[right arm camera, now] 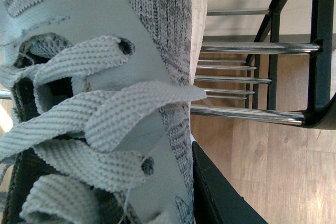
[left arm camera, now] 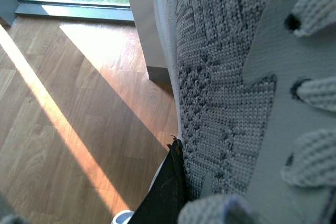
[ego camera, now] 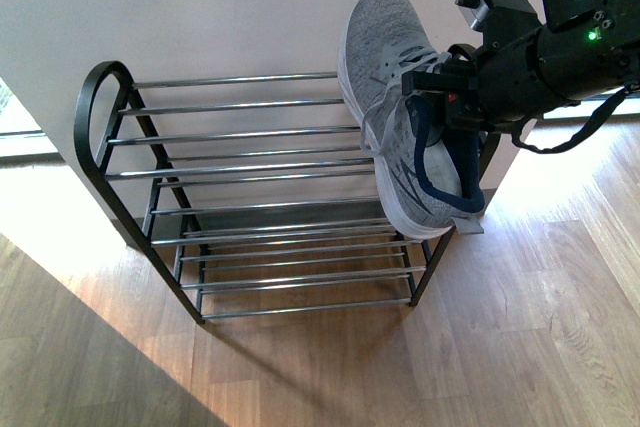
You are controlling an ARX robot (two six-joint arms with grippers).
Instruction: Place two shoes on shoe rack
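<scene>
- The left end effector (left arm camera: pixel 169 195) appears only in the left wrist view, as one dark finger lying against a grey knit shoe (left arm camera: pixel 220 103) that fills much of the picture. It is nearly shut and most likely holds that shoe, but I cannot tell whether this is the sneaker seen from the front.
- The shoe rack (ego camera: pixel 250 169) stands on the wooden floor (ego camera: pixel 540 337) against the pale wall (ego camera: pixel 230 7). It has black side frames and silver rods in tiers.
- The grey sneaker (ego camera: pixel 388 52) hangs at the rack's right end. Its toe is up toward the wall above the top rods and its heel is low by the right side frame. It is turned on its side, with the white sole facing the rack. Whether it touches the rods cannot be told.
- The right end effector (ego camera: pixel 446 99) is clamped narrowly on the sneaker at its navy-lined opening, near the laces (right arm camera: pixel 105 114).
</scene>
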